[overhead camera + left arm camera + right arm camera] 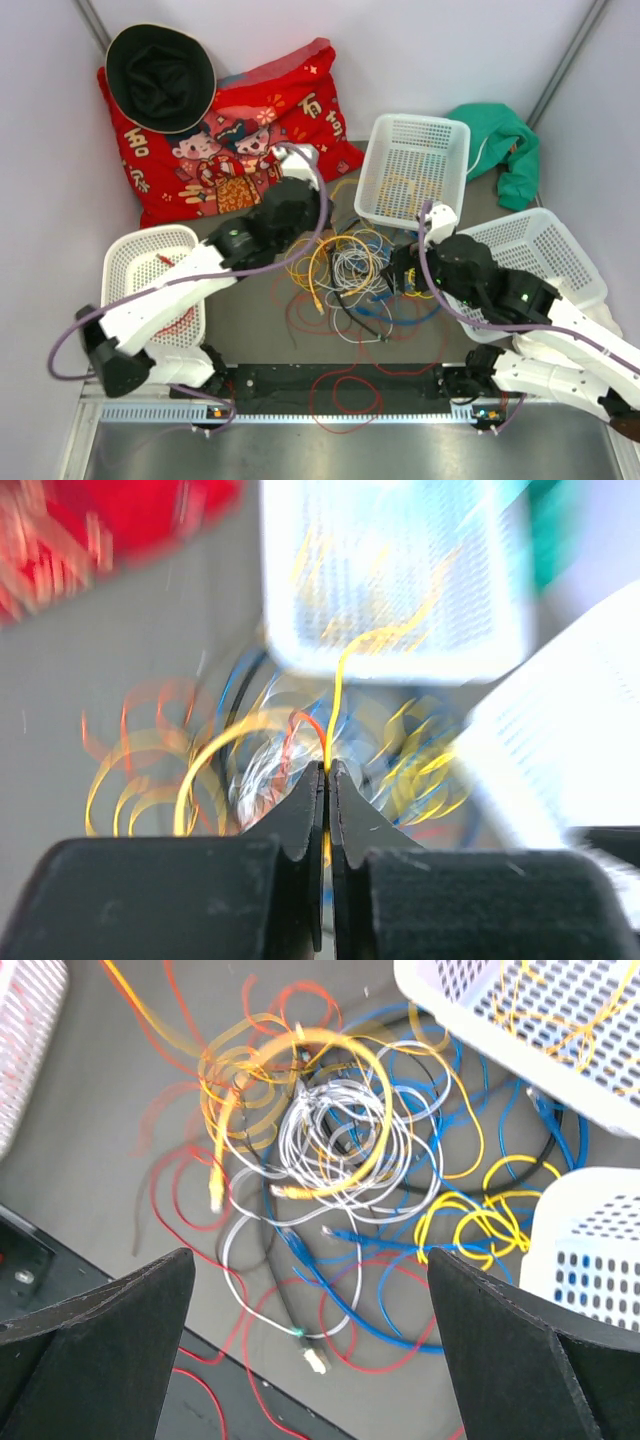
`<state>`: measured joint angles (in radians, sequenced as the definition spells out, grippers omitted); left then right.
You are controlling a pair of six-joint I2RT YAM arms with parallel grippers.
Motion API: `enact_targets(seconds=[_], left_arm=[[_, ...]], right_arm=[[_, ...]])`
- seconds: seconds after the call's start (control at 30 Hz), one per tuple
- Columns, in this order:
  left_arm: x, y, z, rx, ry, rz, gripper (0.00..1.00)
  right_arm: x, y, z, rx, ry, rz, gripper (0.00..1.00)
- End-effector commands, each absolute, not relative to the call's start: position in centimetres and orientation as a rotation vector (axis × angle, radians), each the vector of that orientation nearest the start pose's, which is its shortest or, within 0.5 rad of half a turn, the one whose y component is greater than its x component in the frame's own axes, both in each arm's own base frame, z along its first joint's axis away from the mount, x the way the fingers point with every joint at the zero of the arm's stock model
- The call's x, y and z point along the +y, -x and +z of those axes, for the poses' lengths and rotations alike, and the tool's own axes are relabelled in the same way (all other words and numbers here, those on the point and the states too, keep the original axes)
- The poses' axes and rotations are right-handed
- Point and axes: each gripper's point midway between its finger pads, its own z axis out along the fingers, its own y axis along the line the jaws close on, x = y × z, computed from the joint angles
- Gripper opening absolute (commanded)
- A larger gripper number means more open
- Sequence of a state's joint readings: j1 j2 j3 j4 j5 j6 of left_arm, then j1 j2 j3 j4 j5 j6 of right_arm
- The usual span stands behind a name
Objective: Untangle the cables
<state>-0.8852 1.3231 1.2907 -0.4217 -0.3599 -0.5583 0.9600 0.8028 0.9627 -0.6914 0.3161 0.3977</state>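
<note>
Cables in thin, springy coils: yellow, white, blue, red.

Motion blur smears the thin tangled coloured cables and the white perforated plastic basket, whose top is cropped.

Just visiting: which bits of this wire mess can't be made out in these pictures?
- Left wrist view: blur smears the cables beyond the left end effector; which strand crosses which is lost.
- Top view: the left arm covers part of the left basket, hiding some of its red wire.
- Right wrist view: the frame edge cuts off the far basket and its contents.
</note>
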Motion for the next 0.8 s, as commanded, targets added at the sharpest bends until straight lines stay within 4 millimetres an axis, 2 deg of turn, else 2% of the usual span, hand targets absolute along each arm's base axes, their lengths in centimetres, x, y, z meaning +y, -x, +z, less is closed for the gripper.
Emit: enact_targets(seconds=[0.0,0.17,0.3,0.33,0.43,0.47,0.53,0.67,0.7,0.77], left_arm=[[-27.7,-27.9,35.8,1.862,-0.148,-0.641,0.00],[-25.4,-27.3,38.5,1.832,-0.149,-0.591,0.00],[-24.7,-26.4,39.2,1.822,-0.177,-0.599,0.00],[-24.9,-26.2,39.5,1.817,-0.176,-0.622,0.00],[-25.3,-25.7,40.7,1.797,-0.170,-0.685,0.00],[-25.6,-25.4,41.6,1.782,-0.173,-0.720,0.00],[-26.2,-25.2,42.4,1.773,-0.175,-0.764,0.00],[-27.3,-24.6,44.8,1.738,-0.214,-0.844,0.00],[-27.6,-24.6,44.7,1.748,-0.226,-0.847,0.00],[-27.7,-24.4,44.9,1.747,-0.238,-0.855,0.00]], right_arm=[[19.5,-18.5,27.3,1.974,0.326,0.587,0.99],[19.7,-18.1,29.1,1.908,0.301,0.668,0.99],[20.3,-17.8,31.3,1.821,0.287,0.754,0.99],[20.8,-17.7,32.4,1.783,0.292,0.799,0.99],[22.1,-17.6,33.5,1.733,0.325,0.858,0.98],[22.8,-17.5,34.4,1.693,0.356,0.885,0.98],[23.9,-18.1,33.9,1.688,0.387,0.878,0.98],[26.1,-19.1,34.6,1.625,0.433,0.896,0.98],[26.5,-19.4,35.6,1.584,0.418,0.916,0.98],[27.3,-19.9,35.8,1.561,0.424,0.913,0.97]])
